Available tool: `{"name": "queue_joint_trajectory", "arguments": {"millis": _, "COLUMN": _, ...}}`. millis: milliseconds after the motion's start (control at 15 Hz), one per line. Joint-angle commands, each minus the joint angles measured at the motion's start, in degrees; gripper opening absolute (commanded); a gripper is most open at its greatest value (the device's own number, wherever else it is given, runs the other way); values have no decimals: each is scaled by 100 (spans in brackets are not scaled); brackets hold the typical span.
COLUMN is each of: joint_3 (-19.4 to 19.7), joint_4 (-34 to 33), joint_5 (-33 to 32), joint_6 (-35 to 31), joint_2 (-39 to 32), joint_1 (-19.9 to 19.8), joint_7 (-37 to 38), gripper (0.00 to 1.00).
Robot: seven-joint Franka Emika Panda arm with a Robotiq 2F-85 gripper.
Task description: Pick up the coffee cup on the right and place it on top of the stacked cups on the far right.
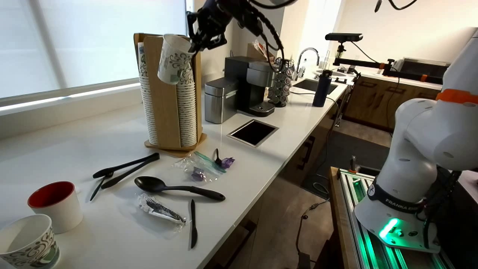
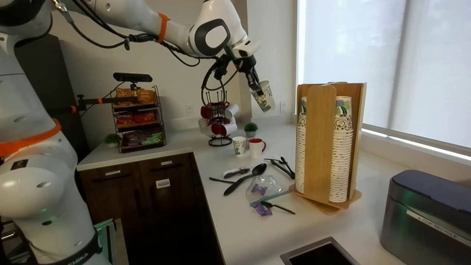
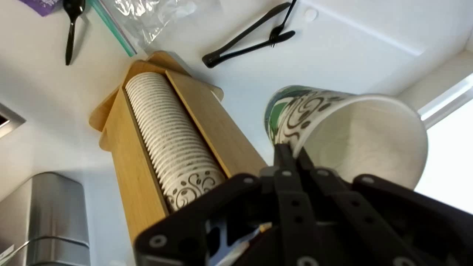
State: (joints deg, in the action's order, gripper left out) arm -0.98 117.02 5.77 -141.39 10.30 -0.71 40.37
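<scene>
Coffee cup (image 2: 267,98) in the air, tilted, left of wooden holder (image 2: 319,143) in an exterior view; fingers (image 3: 287,186) pinched on its wall at the rim. Risks: one-sided pinch may crease or swivel it; lowering it tilted could snag the holder or miss the stacked cups (image 3: 172,136); early release probably drops it onto the counter (image 2: 250,235).

free: gap between coffee cup (image 2: 267,99) and holder (image 2: 319,143); obstacle: wooden panels (image 3: 218,125)
</scene>
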Motion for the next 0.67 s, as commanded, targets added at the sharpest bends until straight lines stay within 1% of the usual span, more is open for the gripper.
{"name": "queue_joint_trajectory", "arguments": {"millis": 0, "joint_3": -25, "joint_4": -1315, "joint_5": -338, "joint_6": 1281, "joint_2": -417, "joint_1": -230, "joint_7": 298, "gripper": 1}}
{"name": "queue_joint_trajectory", "arguments": {"millis": 67, "joint_3": -10, "joint_4": -1725, "joint_5": -349, "joint_6": 1785, "joint_2": -540, "joint_1": -229, "joint_7": 267, "gripper": 1}}
{"name": "queue_joint_trajectory", "arguments": {"millis": 200, "joint_3": 31, "joint_4": -2467, "joint_5": -344, "joint_6": 2549, "joint_2": -818, "joint_1": -232, "joint_7": 275, "gripper": 1}}
{"name": "queue_joint_trajectory", "arguments": {"millis": 267, "joint_3": 67, "joint_4": -2809, "joint_5": -289, "joint_6": 2762, "joint_2": -1000, "joint_1": -237, "joint_7": 367, "gripper": 1}}
{"name": "queue_joint_trajectory", "arguments": {"millis": 400, "joint_3": 223, "joint_4": -3501, "joint_5": 96, "joint_6": 3167, "joint_2": -1336, "joint_1": -293, "joint_7": 824, "gripper": 1}}
{"name": "queue_joint_trajectory", "arguments": {"millis": 600, "joint_3": 414, "joint_4": -4462, "joint_5": 393, "joint_6": 3506, "joint_2": -1943, "joint_1": -340, "joint_7": 1421, "gripper": 1}}
